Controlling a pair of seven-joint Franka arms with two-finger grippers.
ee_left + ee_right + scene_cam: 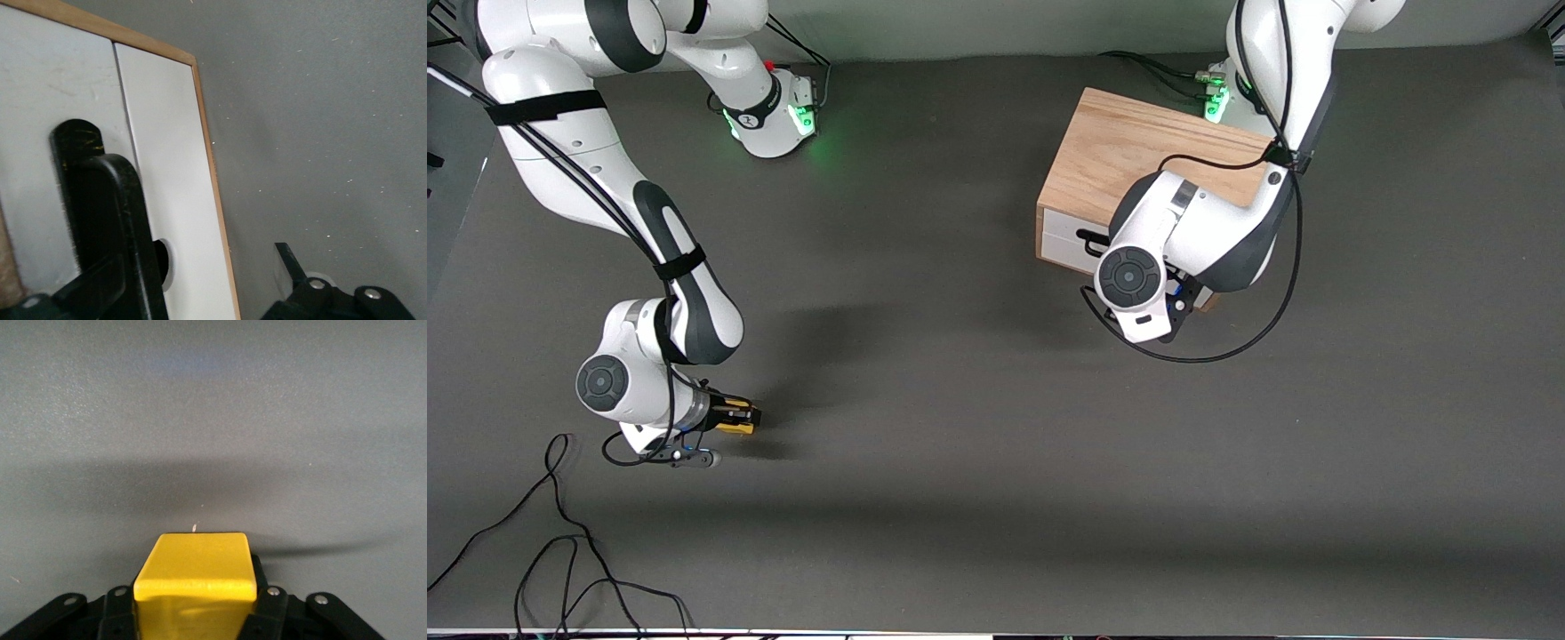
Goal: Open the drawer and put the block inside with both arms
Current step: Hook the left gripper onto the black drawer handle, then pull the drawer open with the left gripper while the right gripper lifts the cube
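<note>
Gripping block (740,420), right gripper (738,416) low on table (960,444); left gripper (1183,298) at drawer (1069,238), jaws' state unclear

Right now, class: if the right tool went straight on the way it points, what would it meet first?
The right tool, shut on the block, points down at the table. Its wrist view shows only bare grey surface ahead, so the tool would meet the table top first, though depth is hard to judge.

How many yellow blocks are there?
1. The yellow block sits between the right gripper's shut fingers, at the right arm's end of the table. Others could be hidden inside the closed drawer.
</note>
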